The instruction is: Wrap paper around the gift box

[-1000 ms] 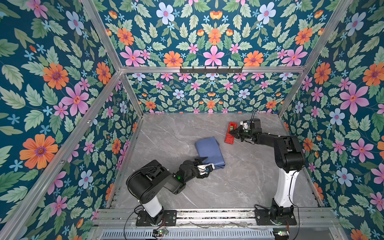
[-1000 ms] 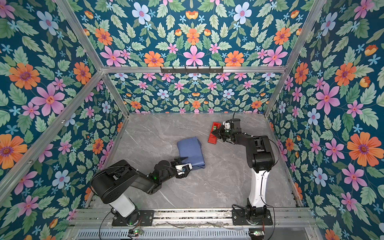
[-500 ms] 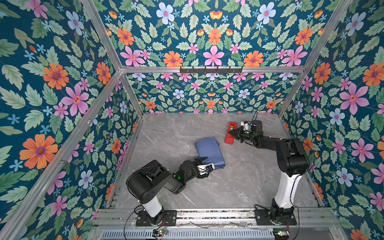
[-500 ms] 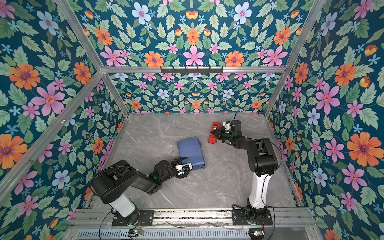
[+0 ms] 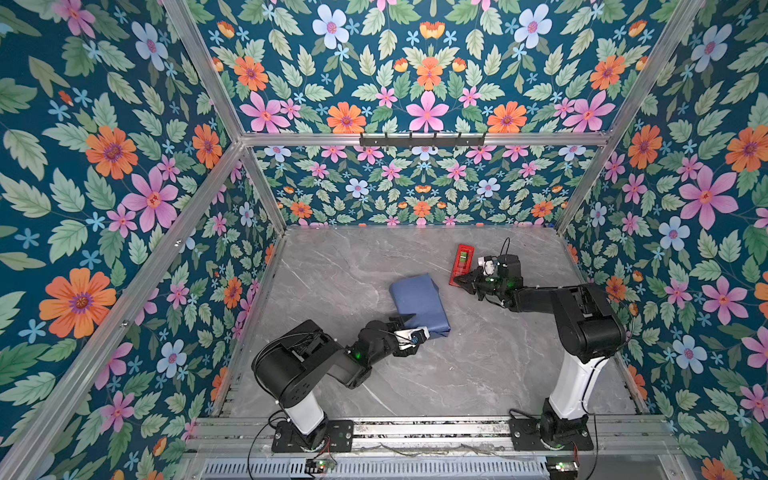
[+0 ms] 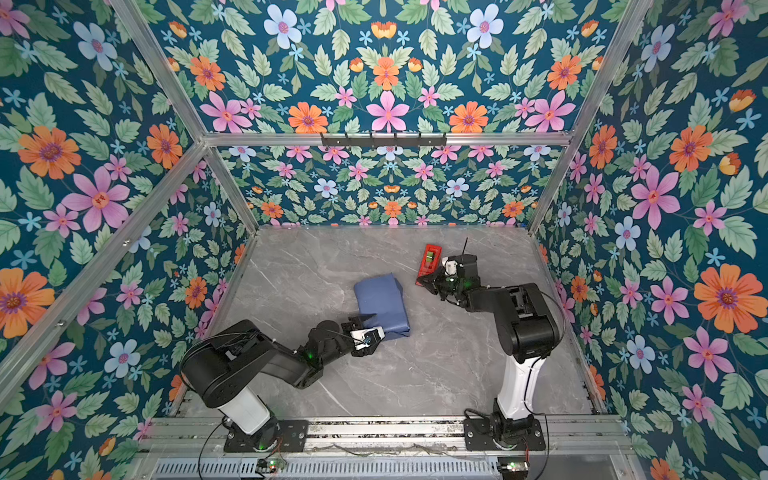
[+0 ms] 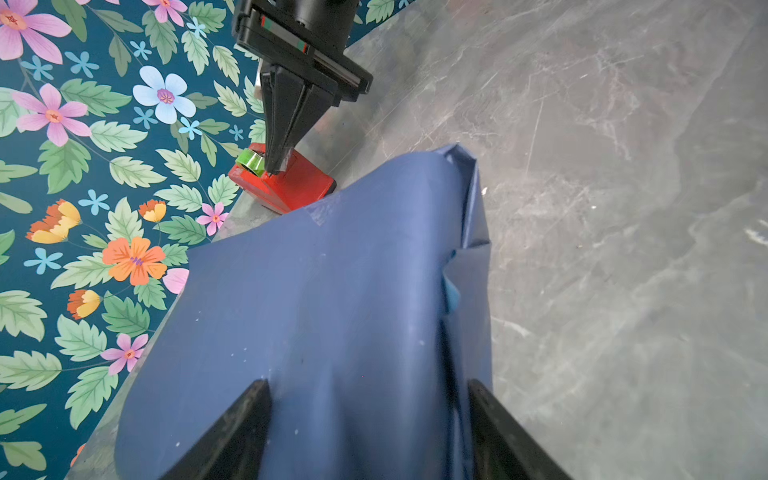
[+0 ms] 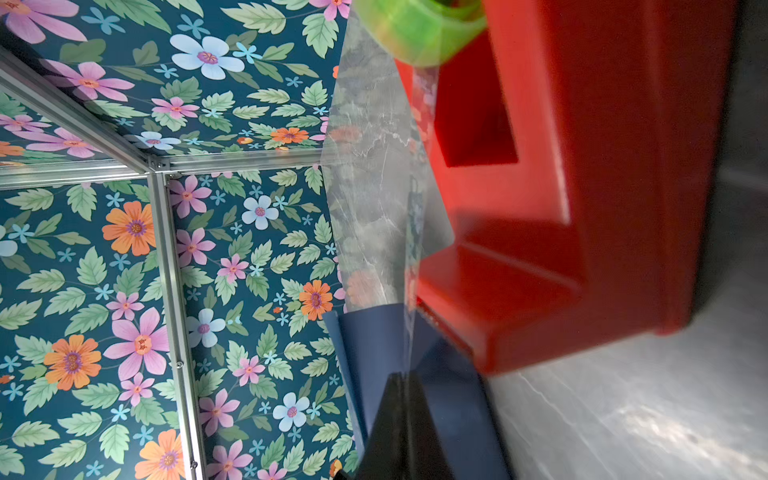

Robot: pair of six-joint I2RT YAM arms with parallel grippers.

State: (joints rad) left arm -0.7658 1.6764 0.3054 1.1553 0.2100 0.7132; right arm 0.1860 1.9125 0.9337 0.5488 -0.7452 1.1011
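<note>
Blue paper [image 5: 417, 301] under spread left pincer [image 7: 370, 390] as before — right pincer [image 5: 457, 281], clenched on tape [image 8: 382, 187], nearer it now

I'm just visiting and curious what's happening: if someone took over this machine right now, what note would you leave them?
Left gripper: jaws wide apart, resting on the near end of the paper, apparently pinning it.
Right gripper: jaws shut on a clear tape strip running from the red dispenser.
Gift box: hidden; the paper is folded over it on the table.
Done: box covered.
Left: probably cut the strip, tape the seam, close any loose ends.
</note>
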